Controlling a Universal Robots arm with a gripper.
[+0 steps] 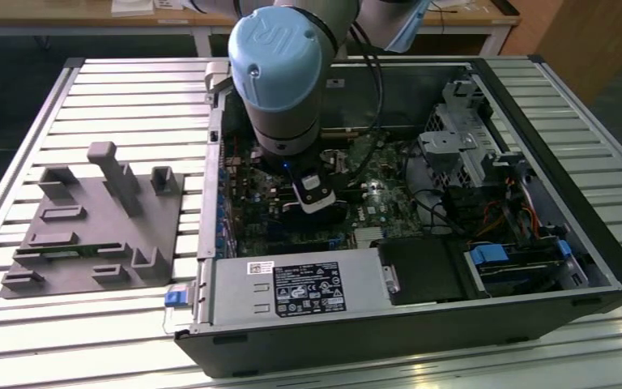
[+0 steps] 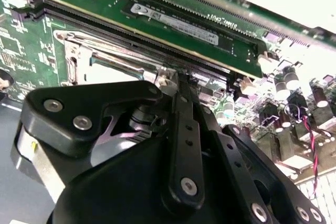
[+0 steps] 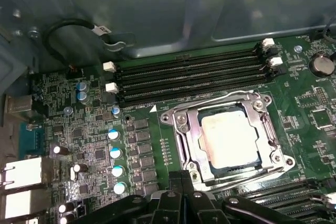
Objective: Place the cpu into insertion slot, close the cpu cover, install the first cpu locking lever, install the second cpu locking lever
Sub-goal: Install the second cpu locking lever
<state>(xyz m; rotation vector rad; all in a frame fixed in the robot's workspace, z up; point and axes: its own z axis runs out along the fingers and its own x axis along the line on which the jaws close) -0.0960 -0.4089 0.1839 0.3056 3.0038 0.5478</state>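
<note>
Half sunk into the open computer case (image 1: 570, 243), reaching down from above with the claw (image 1: 317, 198) low over the green board. Lying on a slatted metal tabletop (image 1: 127, 97), with a grey moulded fixture (image 1: 84, 227) just beside the case on the exterior view's left.

Seen in the first wrist view: claw (image 3: 182, 179) with fingertips drawn together, nothing visible between them, poised at the edge of the socket. Sitting flat in the insertion slot (image 3: 236, 167), pale top upward, the cpu (image 3: 231, 135). Folded down over it, the cpu cover (image 3: 184, 140), framing the chip through its square window. Running along the side of the cover nearest the long black memory slots (image 3: 189, 77), a thin wire lever (image 3: 215, 100); cannot tell whether latched. Standing well off to one side of the socket, a row of small round capacitors (image 3: 116, 153).

Seen in the second wrist view: claw (image 2: 176, 80) closed, tips right against the metal corner of the socket, touching or nearly so; cannot tell which
</note>
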